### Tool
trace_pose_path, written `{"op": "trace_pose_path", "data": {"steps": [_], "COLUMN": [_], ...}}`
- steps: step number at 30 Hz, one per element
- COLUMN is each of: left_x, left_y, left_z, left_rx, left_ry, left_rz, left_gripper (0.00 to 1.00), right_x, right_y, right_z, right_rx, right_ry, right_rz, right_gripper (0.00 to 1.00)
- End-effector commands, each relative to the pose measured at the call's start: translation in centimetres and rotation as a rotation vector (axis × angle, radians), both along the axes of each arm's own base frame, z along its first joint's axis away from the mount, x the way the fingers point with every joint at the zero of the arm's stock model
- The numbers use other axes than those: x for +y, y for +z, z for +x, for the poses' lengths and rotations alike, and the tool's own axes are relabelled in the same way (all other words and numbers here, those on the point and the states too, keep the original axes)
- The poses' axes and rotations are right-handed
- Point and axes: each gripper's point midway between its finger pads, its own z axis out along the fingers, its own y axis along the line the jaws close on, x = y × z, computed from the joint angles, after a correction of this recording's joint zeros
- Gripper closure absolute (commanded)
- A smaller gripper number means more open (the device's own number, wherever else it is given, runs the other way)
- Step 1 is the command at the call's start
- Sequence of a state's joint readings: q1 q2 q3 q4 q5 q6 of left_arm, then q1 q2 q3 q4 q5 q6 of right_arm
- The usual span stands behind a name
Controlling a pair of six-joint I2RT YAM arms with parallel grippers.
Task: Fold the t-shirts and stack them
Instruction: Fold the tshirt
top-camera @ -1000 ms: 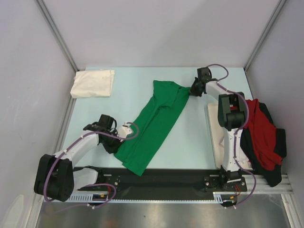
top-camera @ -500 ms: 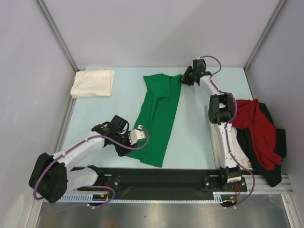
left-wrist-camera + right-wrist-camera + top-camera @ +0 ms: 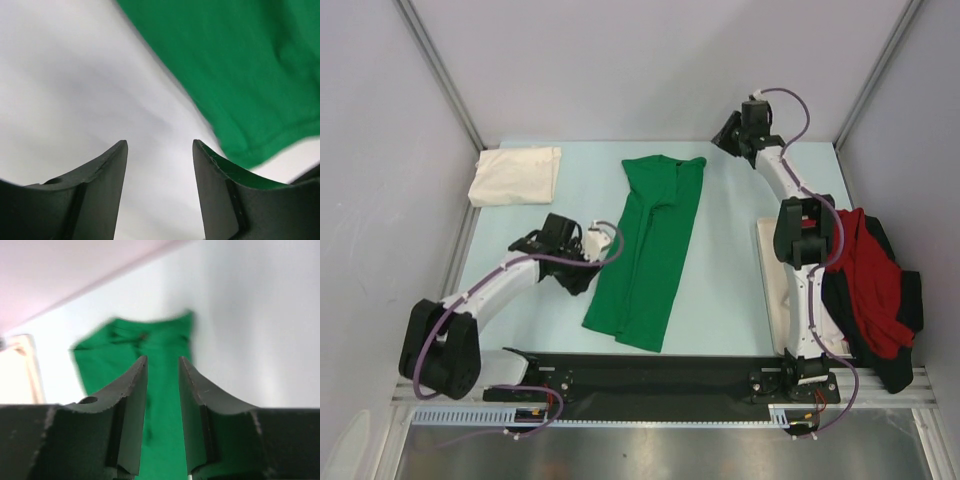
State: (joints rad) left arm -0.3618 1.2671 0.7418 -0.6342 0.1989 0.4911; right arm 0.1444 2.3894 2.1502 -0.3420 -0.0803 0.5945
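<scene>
The bright green t-shirt (image 3: 650, 245) lies flat on the table, folded into a long strip that runs from the far middle toward the near edge. My left gripper (image 3: 603, 243) is open and empty just left of the strip; in the left wrist view (image 3: 160, 145) the green hem (image 3: 240, 65) lies past its right finger. My right gripper (image 3: 728, 133) is open and empty, raised beyond the shirt's far right corner, and looks down on the green shirt (image 3: 162, 335). A folded cream-white t-shirt (image 3: 515, 175) lies at the far left. The red t-shirt (image 3: 865, 270) and the dark t-shirt (image 3: 900, 340) are heaped at the right.
A flat white tray (image 3: 775, 290) lies beside the right arm, partly under the red and dark heap. Grey walls close in the left, far and right sides. A black rail (image 3: 650, 375) runs along the near edge.
Both grippers have let go of the green shirt, which now lies straight and flat. The left gripper has lifted a little toward the far side; the right gripper has lifted away to the far right.
</scene>
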Motion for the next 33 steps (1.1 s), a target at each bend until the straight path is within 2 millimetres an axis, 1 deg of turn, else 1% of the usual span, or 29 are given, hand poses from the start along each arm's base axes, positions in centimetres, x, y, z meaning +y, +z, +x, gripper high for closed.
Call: {"op": "trace_pose_path", "data": {"steps": [1, 2, 3, 4, 5, 8, 9, 11, 13, 14, 15, 16, 20, 21, 22, 24, 28, 32, 33], "left_x": [-2.4, -2.7, -2.9, -3.1, -3.1, -3.2, -3.3, -3.3, -3.2, -3.1, -3.1, -3.1, -3.0, -3.0, -3.0, -2.9, -2.8, -2.7, -2.6], "left_y": [4.6, 4.8, 5.0, 5.2, 5.2, 4.8, 4.8, 4.3, 3.9, 3.7, 3.6, 3.6, 3.5, 3.5, 3.4, 3.3, 3.1, 3.1, 3.1], "left_z": [6.9, 7.3, 7.8, 8.4, 8.7, 9.2, 9.2, 9.0, 8.8, 8.8, 8.8, 8.8, 8.8, 8.8, 8.7, 8.6, 8.6, 8.6, 8.6], "left_rx": [-0.179, -0.180, -0.185, -0.188, -0.186, -0.185, -0.188, -0.176, -0.168, -0.166, -0.165, -0.165, -0.164, -0.160, -0.159, -0.155, -0.151, -0.153, -0.153], "left_ry": [0.111, 0.123, 0.129, 0.136, 0.144, 0.151, 0.148, 0.145, 0.140, 0.144, 0.143, 0.141, 0.144, 0.144, 0.142, 0.143, 0.145, 0.144, 0.147], "left_rz": [-0.108, -0.120, -0.124, -0.126, -0.125, -0.121, -0.127, -0.124, -0.120, -0.118, -0.117, -0.117, -0.123, -0.124, -0.125, -0.125, -0.123, -0.125, -0.122], "left_gripper": [0.40, 0.40, 0.39, 0.40, 0.40, 0.40, 0.39, 0.40, 0.40, 0.40, 0.40, 0.40, 0.40, 0.40, 0.40, 0.40, 0.40, 0.40, 0.40], "right_x": [5.3, 6.3, 7.7, 8.6, 9.2, 10.7, 11.1, 12.2, 13.0, 13.5, 13.6, 13.5, 12.9, 12.9, 12.6, 12.1, 11.4, 11.5, 11.8], "right_y": [6.3, 4.5, 5.2, 4.7, 3.0, 1.6, 0.4, -0.4, -2.2, -2.2, -3.3, -3.9, -5.7, -5.5, -5.8, -5.8, -5.5, -6.3, -7.4], "right_z": [1.1, 1.5, 1.7, 1.8, 2.0, 2.2, 2.2, 2.1, 2.0, 1.9, 1.9, 1.9, 2.2, 2.3, 2.4, 2.5, 3.0, 3.3, 3.1], "right_rx": [-0.199, -0.179, -0.205, -0.205, -0.184, -0.173, -0.150, -0.147, -0.122, -0.124, -0.100, -0.086, -0.062, -0.065, -0.060, -0.055, -0.072, -0.065, -0.043], "right_ry": [0.163, 0.190, 0.221, 0.250, 0.259, 0.269, 0.267, 0.285, 0.291, 0.297, 0.282, 0.272, 0.227, 0.219, 0.208, 0.188, 0.145, 0.143, 0.151], "right_rz": [0.066, 0.077, 0.092, 0.107, 0.112, 0.154, 0.178, 0.205, 0.210, 0.209, 0.203, 0.204, 0.188, 0.181, 0.173, 0.143, 0.104, 0.119, 0.122], "right_gripper": [0.65, 0.66, 0.66, 0.66, 0.67, 0.69, 0.69, 0.69, 0.69, 0.68, 0.68, 0.69, 0.68, 0.67, 0.66, 0.65, 0.59, 0.58, 0.59]}}
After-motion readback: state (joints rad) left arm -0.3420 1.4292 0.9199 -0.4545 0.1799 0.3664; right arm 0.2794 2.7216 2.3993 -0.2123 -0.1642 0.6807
